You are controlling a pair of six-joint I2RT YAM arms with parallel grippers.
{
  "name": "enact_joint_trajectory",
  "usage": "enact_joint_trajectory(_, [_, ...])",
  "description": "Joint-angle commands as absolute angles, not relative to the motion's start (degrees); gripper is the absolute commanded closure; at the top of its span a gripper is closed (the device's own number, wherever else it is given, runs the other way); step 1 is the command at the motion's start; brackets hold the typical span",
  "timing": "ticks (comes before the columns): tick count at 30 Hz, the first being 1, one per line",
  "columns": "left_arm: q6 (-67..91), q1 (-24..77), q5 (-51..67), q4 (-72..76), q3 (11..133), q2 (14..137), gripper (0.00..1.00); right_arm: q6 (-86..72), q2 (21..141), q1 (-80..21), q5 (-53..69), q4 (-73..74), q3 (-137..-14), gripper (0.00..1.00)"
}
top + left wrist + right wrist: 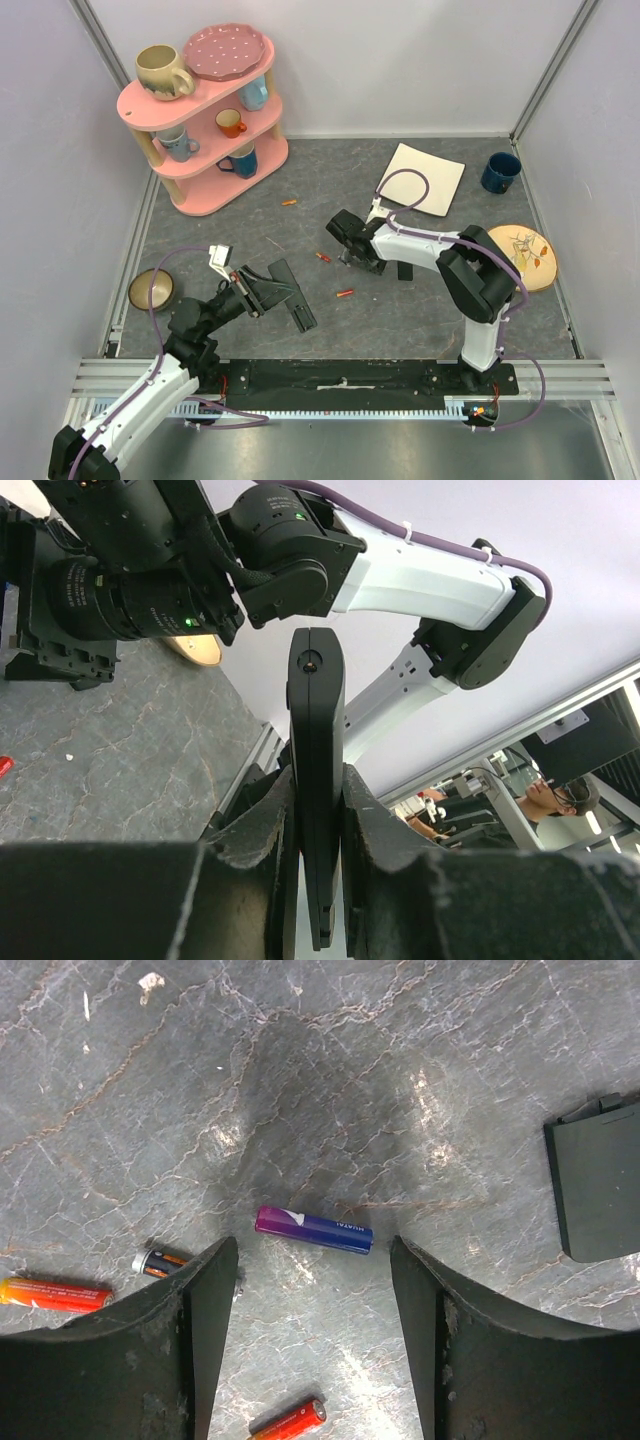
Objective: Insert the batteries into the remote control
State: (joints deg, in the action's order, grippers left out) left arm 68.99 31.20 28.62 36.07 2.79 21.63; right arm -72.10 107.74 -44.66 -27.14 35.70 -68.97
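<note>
Two robot arms work over a grey table (420,310). The left gripper (316,780) is clenched on the remote control (316,700), holding the slim black bar off the table, edge-on to its wrist camera. The right gripper (312,1260), beyond and to the right of the remote control in the overhead view, hangs with its fingers spread either side of a purple battery (313,1230). The larger risk looks to be the remote control itself: it is pinched by its flat faces near its middle, so the push of a battery going in could twist or slide it in the grip. Whether its battery recess faces the right arm cannot be told from this edge-on view. A flat black cover (597,1180) lies on the table farther right again. The smaller risk is the pick. The purple battery, a thin cylinder shading to blue with fine print on its wrapper, lies lengthwise across the gap, so closing fingers would catch it by its ends and it could spring out or roll. A black-and-orange battery (160,1260) sits just beside one finger and may get knocked.
</note>
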Motion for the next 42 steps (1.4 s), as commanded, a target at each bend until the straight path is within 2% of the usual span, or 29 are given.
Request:
enact_joint_trajectory(1, [69.43, 31.03, 29.09, 37.35, -8.79, 20.39, 0.98, -77.87, 111.97, -44.56, -24.35, 36.91, -69.69, 0.31])
enact_joint_trajectory(21, [69.70, 31.03, 29.00, 36.30, -9.40, 19.16, 0.98, -78.49, 113.82, -43.95, -24.26, 37.18, -69.61, 0.40])
enact_joint_trajectory(22, [69.70, 31.03, 29.00, 36.21, -9.32, 19.16, 0.98, -78.31, 113.99, -43.95, -24.26, 37.18, -69.78, 0.39])
enact_joint_trajectory(26, [69.61, 31.03, 28.83, 35.60, -9.40, 18.63, 0.98, -77.70, 114.08, -43.86, -24.70, 37.53, -71.19, 0.24])
enact_joint_trajectory(29, [69.61, 31.03, 28.83, 35.51, -9.40, 18.63, 0.98, -77.87, 114.43, -43.59, -24.79, 37.88, -72.42, 0.23])
enact_joint_trajectory(37, [69.52, 31.03, 28.92, 35.25, -9.40, 18.55, 0.98, -79.10, 114.96, -42.72, -24.43, 38.23, -72.86, 0.32])
enact_joint_trajectory(42, [69.52, 31.03, 29.00, 35.07, -9.40, 18.55, 0.98, -79.54, 115.40, -42.45, -24.26, 38.32, -72.95, 0.33])
